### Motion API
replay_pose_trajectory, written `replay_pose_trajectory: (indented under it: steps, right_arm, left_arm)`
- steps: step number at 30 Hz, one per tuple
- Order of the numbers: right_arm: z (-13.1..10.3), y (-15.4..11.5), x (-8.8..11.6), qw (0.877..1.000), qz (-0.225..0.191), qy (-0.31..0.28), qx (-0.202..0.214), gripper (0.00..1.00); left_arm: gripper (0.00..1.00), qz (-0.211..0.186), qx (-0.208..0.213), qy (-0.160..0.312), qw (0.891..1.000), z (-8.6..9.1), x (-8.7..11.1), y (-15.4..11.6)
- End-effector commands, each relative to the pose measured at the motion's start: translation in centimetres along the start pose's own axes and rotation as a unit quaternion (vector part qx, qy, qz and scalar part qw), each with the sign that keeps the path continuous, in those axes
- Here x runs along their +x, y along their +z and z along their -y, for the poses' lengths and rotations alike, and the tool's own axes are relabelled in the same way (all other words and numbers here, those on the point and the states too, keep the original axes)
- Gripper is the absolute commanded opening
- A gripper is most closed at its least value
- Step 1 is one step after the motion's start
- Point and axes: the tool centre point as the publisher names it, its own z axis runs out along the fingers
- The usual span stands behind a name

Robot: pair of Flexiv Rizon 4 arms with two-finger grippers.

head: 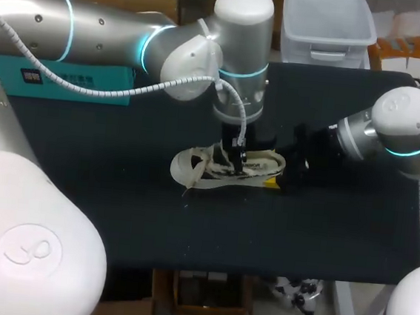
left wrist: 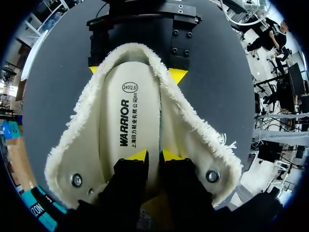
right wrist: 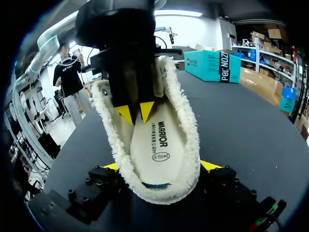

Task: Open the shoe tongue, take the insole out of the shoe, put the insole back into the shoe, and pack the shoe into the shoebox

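Note:
A cream shoe with a fleecy lining (head: 216,167) lies on its sole in the middle of the black table (head: 117,193), its mouth spread wide. The white printed insole (left wrist: 128,121) lies flat inside it. My left gripper (left wrist: 154,155) points straight down into the shoe, its yellow tips a narrow gap apart just over the insole's front part; in the right wrist view the left gripper (right wrist: 136,112) holds nothing. My right gripper (right wrist: 160,166) clasps the shoe's heel (right wrist: 164,191) from both sides, wide apart. A teal box (head: 75,94) lies at the table's back left.
The left arm's white cable (head: 90,90) hangs across the teal box and down to the wrist. The table's front and left parts are bare black cloth. The table's front edge (head: 258,275) runs well in front of the shoe.

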Motion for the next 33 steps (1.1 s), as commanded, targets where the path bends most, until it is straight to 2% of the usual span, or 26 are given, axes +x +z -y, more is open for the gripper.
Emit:
replay_pose_trajectory:
  steps: [1,13,22,28,33]
  right_arm:
    - [0.6,0.7,0.1,1.000,0.000,0.000,-0.001,0.00]
    - [0.6,0.7,0.1,1.000,0.000,0.000,-0.001,0.00]
    - [0.6,0.7,0.1,1.000,0.000,0.000,-0.001,0.00]
    - [0.6,0.7,0.1,1.000,0.000,0.000,-0.001,0.00]
    - [0.6,0.7,0.1,1.000,0.000,0.000,-0.001,0.00]
  left_arm:
    - [0.18,0.009,-0.011,-0.001,1.000,0.6,0.6,1.2]
    - [0.25,0.048,-0.009,-0.011,0.999,0.7,-0.1,3.7]
    - [0.29,0.101,-0.003,-0.013,0.995,-0.1,-1.4,5.9]
    - [0.32,0.151,0.000,-0.015,0.988,0.3,-2.8,7.0]
    - [0.32,0.168,0.002,-0.021,0.986,0.7,-4.6,7.8]
